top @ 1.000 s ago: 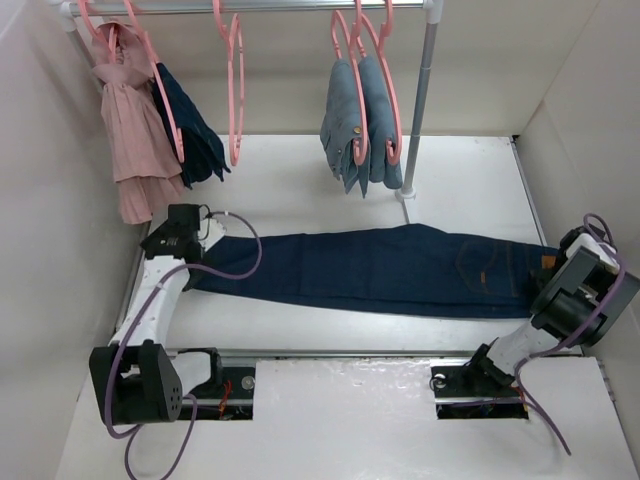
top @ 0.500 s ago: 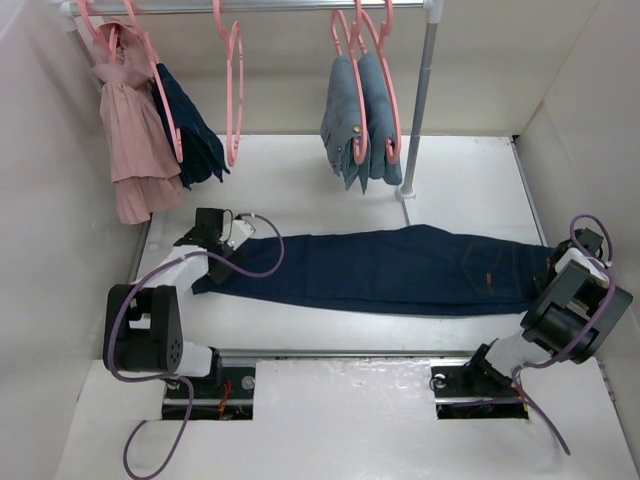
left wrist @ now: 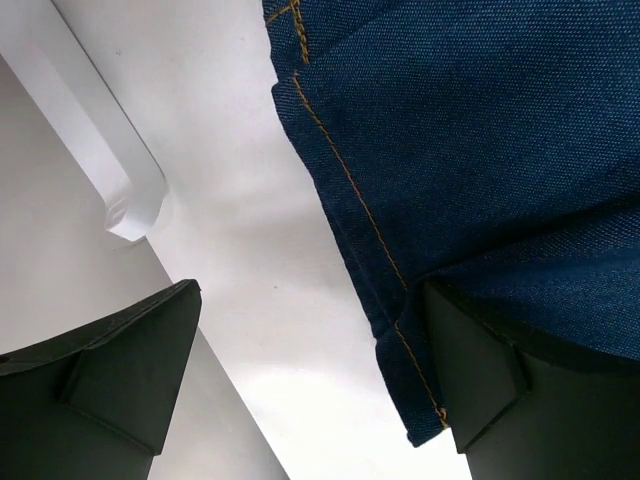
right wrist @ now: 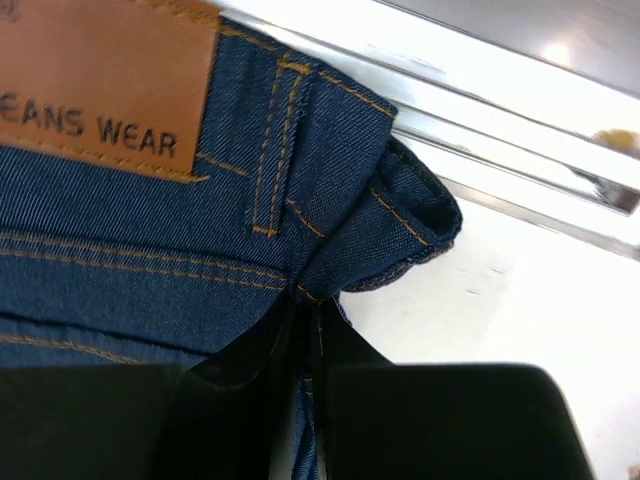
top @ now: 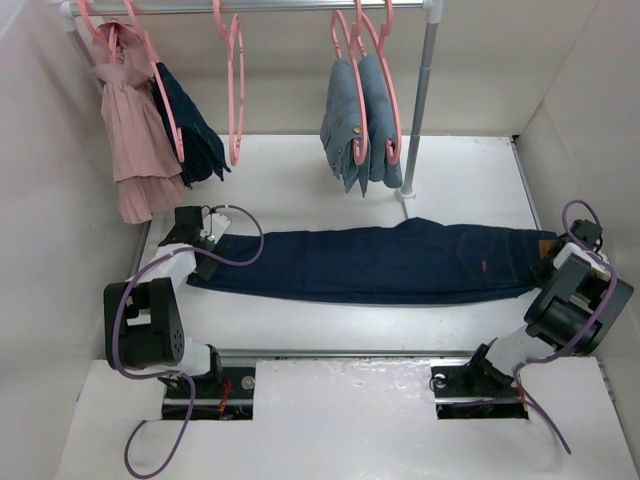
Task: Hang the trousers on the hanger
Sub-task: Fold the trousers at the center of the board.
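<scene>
The right gripper (right wrist: pixel 305 325) has its two black fingers pressed together on a fold of waistband of the dark navy denim trousers (top: pixel 380 265), near the tan leather patch (right wrist: pixel 100 90). The left gripper (left wrist: pixel 310 310) stands wide apart at the leg hem, gripping nothing. One finger (left wrist: pixel 480 380) is over the stitched edge and the other over the bare white table (top: pixel 470 170). The trousers lie flat across the table between both arms. Behind them, an empty thin pink plastic hanger (top: pixel 236 110) hangs from the metal rail (top: pixel 290 5).
</scene>
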Controlling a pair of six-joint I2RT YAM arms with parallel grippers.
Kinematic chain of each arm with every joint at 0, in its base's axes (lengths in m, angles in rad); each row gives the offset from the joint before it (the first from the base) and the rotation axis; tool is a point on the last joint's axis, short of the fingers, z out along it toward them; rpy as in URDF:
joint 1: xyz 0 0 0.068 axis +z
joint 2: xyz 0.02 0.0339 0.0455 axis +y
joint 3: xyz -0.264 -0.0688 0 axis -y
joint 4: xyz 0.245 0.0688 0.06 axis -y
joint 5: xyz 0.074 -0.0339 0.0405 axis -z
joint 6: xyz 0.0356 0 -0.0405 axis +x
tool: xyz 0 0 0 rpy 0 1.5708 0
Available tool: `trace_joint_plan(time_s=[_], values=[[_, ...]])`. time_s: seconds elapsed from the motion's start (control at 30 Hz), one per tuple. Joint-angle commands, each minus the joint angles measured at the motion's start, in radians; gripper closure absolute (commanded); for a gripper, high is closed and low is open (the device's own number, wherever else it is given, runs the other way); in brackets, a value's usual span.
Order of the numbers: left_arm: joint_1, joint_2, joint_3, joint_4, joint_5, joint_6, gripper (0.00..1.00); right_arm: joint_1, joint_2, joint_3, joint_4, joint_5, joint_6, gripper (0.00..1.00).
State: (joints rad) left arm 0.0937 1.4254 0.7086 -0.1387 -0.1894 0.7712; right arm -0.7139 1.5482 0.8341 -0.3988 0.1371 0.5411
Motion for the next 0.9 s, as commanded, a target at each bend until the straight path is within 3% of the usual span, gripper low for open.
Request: trace_joint_plan(time_s=[0.0, 0.17, 0.37, 0.47, 0.53, 0.67, 0.87], values=[[0.031, -0.02, -0.008, -0.054, -0.041, 0.0, 0.1, 0.074, -0.019, 0.062, 0.135, 0.045, -0.082, 1.0], [0.031, -0.065, 0.026, -0.113, 0.034, -0.033, 0.1, 0.134, -0.163, 0.039, 0.158, 0.111, -0.046, 1.0], [0.031, -0.106, 0.051, -0.185, 0.034, -0.024, 0.1, 0.283, -0.362, 0.074, 0.167, 0.335, -0.058, 1.0], [0.031, -0.126, 0.06, -0.197, 0.044, -0.024, 0.1, 0.313, -0.431, 0.098, 0.167, 0.355, -0.078, 1.0], [0.031, -0.126, 0.06, -0.209, 0.053, -0.024, 0.1, 0.349, -0.491, 0.112, 0.178, 0.401, -0.116, 1.0], [0.012, -0.135, 0.078, -0.246, 0.074, -0.033, 0.1, 0.542, -0.563, 0.143, 0.218, 0.579, -0.211, 1.0], [0.002, -0.154, 0.1, -0.299, 0.143, -0.058, 0.1, 0.62, -0.661, 0.178, 0.268, 0.546, -0.377, 1.0]])
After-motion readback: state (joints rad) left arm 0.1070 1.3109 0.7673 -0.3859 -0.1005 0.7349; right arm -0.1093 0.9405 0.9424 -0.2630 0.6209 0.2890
